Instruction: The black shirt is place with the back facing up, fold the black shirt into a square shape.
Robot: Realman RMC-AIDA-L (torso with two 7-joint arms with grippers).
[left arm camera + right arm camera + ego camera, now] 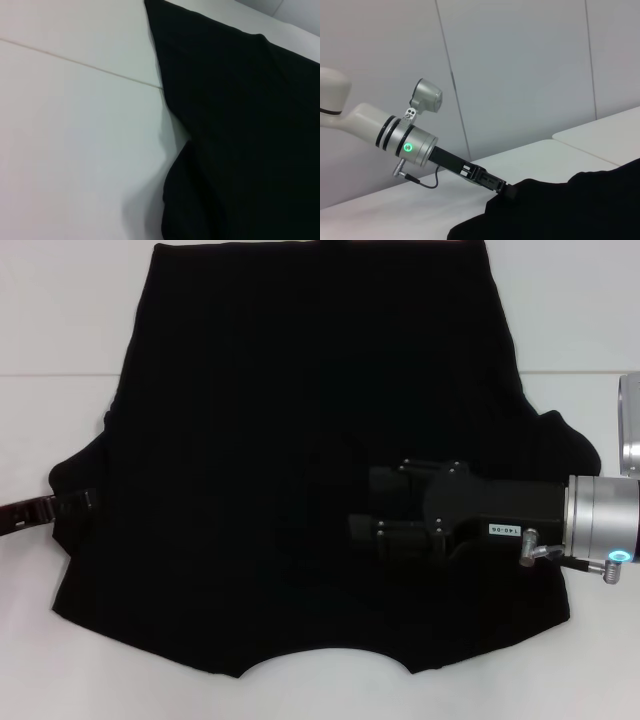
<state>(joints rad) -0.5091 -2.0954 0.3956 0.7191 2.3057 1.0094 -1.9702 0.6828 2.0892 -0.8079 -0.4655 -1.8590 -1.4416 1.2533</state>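
The left gripper [88,500] pinches the black shirt's [280,440] left sleeve edge, while the right gripper [362,525] hovers mid-cloth, grip unclear.

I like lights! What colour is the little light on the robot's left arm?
Green. The light on the left arm shows best in the right wrist view.
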